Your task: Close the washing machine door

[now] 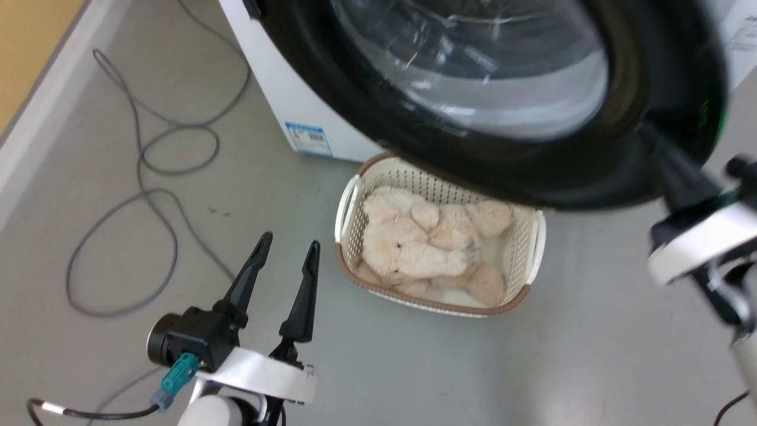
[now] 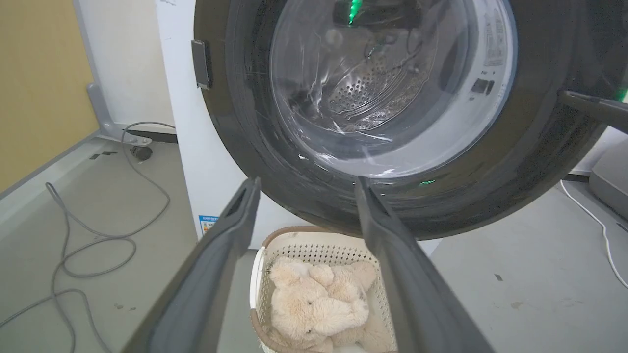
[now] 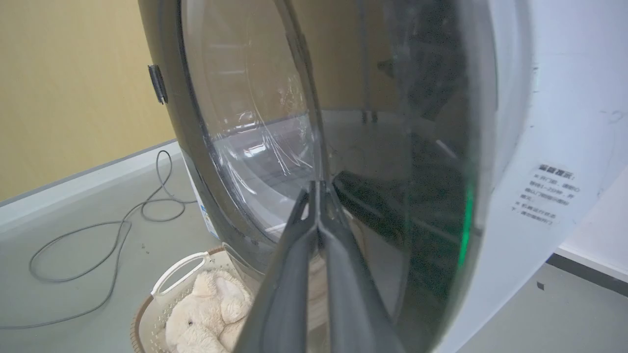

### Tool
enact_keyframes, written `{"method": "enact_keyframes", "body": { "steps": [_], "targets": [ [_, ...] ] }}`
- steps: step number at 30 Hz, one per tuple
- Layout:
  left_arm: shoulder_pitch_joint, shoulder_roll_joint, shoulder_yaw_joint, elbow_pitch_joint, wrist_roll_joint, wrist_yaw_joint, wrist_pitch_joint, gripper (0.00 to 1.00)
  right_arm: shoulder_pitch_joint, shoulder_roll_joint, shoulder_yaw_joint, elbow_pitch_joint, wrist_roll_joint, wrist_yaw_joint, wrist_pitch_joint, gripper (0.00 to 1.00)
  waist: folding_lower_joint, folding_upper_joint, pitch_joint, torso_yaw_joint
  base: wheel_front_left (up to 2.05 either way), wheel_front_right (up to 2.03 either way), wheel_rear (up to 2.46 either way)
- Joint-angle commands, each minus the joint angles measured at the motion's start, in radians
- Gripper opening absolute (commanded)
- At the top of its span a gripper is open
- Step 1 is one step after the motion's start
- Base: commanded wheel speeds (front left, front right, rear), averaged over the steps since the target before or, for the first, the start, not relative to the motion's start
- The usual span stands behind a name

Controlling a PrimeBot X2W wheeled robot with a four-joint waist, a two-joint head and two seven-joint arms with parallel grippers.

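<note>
Nearest in, the left claw [image 1: 290,241] hangs low over the grey floor [image 1: 532,355], its two long dark fingers spread wide with nothing between them. Just beyond it sits a cream perforated basket [image 1: 349,207] with a brown rim, and a fluffy beige plush toy [image 1: 414,242] is curled up inside.

Over on the right, the right claw [image 3: 318,189] has its fingers pinched fully together, gripping nothing. Its tips are up against the black rim at the door's free edge, though how hard it presses I cannot tell.

And there is the washing machine door [image 1: 502,165], big and round, so no long axis to speak of. It stands upright on its edge, ajar, swung out over the back of the basket. Its metal hinge [image 2: 201,63] sits toward the robot's left and its free edge toward the right. The rim is glossy black, and the clear bulging glass is streaked with reflections, with the drum's punched steel showing through.

Behind it is the washing machine [image 1: 284,94], smooth, boxy and white, with a small blue sticker [image 1: 307,139] low on its front. A grey cable [image 1: 142,154] loops across the floor to the left, in front of a yellow wall [image 3: 73,73].
</note>
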Motion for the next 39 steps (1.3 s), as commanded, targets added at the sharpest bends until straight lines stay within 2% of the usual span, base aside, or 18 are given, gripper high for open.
{"method": "enact_keyframes", "body": {
  "steps": [1,13,22,32,39],
  "targets": [
    [-0.024,-0.005,-0.002,-0.005,0.005,-0.004,-0.005,1.00,-0.043,-0.019,-0.022,0.012,0.014,-0.002,0.007,0.00,-0.0001,0.0000,0.034,0.014,0.00,0.00,0.00],
    [-0.099,-0.023,-0.020,-0.008,-0.007,-0.004,-0.005,1.00,-0.280,-0.049,-0.113,0.094,0.038,-0.002,0.118,0.00,-0.0001,0.0000,0.144,0.050,0.00,0.00,0.00],
    [-0.120,-0.029,-0.018,-0.001,-0.005,-0.004,-0.005,1.00,-0.411,-0.047,-0.167,0.191,0.031,-0.002,0.136,0.00,-0.0001,0.0000,0.170,0.068,0.00,0.00,0.00],
    [-0.111,-0.033,-0.004,0.013,0.003,-0.004,-0.005,1.00,-0.415,-0.003,-0.181,0.247,0.012,-0.002,0.102,0.00,-0.0001,0.0000,0.133,0.055,0.00,0.00,0.00],
    [-0.076,-0.035,0.028,0.037,0.012,-0.004,-0.005,1.00,-0.301,0.034,-0.121,0.247,0.024,-0.002,0.033,0.00,-0.0001,0.0000,0.017,0.003,0.00,0.00,0.00]
  ]
}}
